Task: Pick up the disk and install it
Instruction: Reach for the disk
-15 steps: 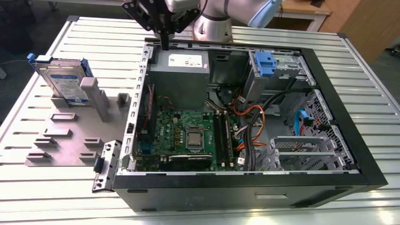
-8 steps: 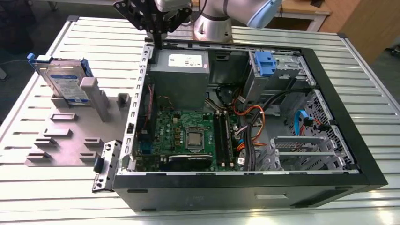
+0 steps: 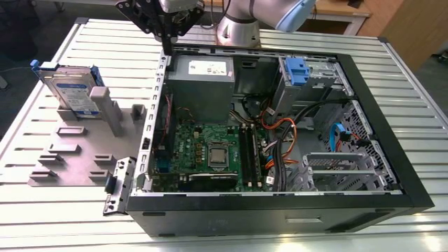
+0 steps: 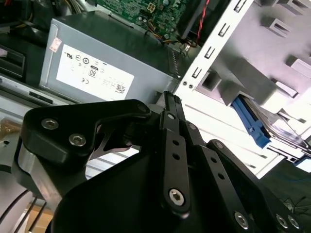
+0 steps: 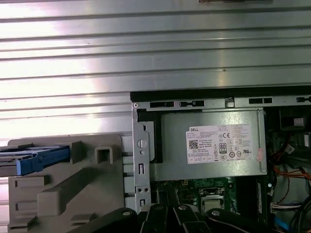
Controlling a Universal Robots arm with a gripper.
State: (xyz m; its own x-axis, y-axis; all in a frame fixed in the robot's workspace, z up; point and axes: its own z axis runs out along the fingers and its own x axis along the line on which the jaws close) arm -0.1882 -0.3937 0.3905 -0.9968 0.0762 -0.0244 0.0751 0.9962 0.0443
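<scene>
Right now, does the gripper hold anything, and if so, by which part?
Nothing is held. The gripper is empty near the computer case's edge, while the disk stands apart in the grey holder.

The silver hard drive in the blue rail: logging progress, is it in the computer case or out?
Out. The silver hard drive stands on edge in the grey fixture, outside the open black computer case.

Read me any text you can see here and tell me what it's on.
White sticker on the large grey metal power-supply box: "DELL" and "80", other print too small to quote.
White-and-blue label on the flat silver metal disk in its blue plastic carrier: too small to read.
No other text legible.
</scene>
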